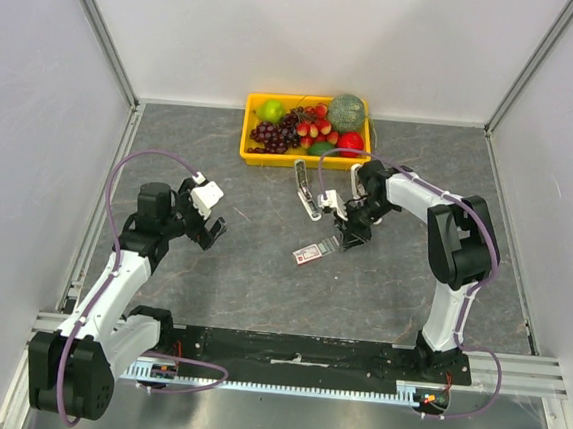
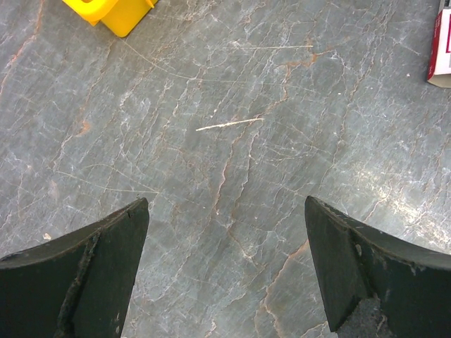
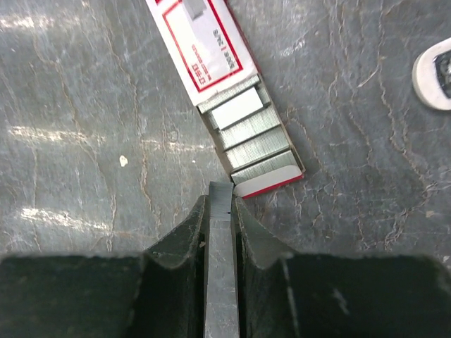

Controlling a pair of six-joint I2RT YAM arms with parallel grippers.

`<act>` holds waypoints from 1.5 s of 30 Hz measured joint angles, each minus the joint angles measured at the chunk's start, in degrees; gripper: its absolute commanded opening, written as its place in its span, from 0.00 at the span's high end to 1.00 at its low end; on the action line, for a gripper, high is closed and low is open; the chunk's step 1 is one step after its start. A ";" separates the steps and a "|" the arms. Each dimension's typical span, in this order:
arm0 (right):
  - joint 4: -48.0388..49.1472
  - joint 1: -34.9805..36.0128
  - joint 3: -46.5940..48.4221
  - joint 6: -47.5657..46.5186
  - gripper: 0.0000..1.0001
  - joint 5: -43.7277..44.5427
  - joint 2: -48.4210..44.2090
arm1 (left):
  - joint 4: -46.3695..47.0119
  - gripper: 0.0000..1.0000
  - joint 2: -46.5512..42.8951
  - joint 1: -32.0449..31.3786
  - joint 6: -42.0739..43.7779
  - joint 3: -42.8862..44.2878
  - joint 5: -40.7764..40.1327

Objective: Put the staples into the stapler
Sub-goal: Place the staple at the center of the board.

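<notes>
- The staple box (image 1: 308,254) is located near the centre of the table (image 1: 260,292), well apart from every edge.
- In the right wrist view, the staple box (image 3: 232,91) is seen with its red-and-white sleeve slid partly off, and silvery staples are exposed in the open tray end.
- The right gripper (image 3: 220,211) is positioned at the open end of the box, and its fingers are clamped together on a strip of staples (image 3: 220,274).
- The tip of the strip is held just beside the near corner of the box; contact between them cannot be determined.
- The stapler (image 1: 307,189) is placed between the box and the far edge, just beside the right gripper (image 1: 347,242).
- The left gripper (image 1: 212,233) is held above the left half of the table, well apart from the box.
- In the left wrist view, the fingers of the left gripper (image 2: 225,204) are spread wide apart, and nothing is held between them.
- A yellow tray (image 1: 252,154) of fruit (image 1: 314,127) is set at the middle of the far edge.
</notes>
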 measured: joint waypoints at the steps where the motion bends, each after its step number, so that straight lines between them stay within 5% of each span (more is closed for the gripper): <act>1: 0.13 0.00 -0.28 -0.07 0.78 0.48 0.00 | 0.00 0.04 0.00 0.00 -0.02 0.00 0.04; 30: 8.22 0.02 -2.49 2.91 0.79 4.04 -4.92 | 0.00 0.04 0.00 0.00 0.00 -0.02 0.42; 45: 16.94 6.88 -10.54 25.59 0.76 13.88 -8.55 | 0.00 0.04 0.11 0.00 -0.20 -0.02 0.42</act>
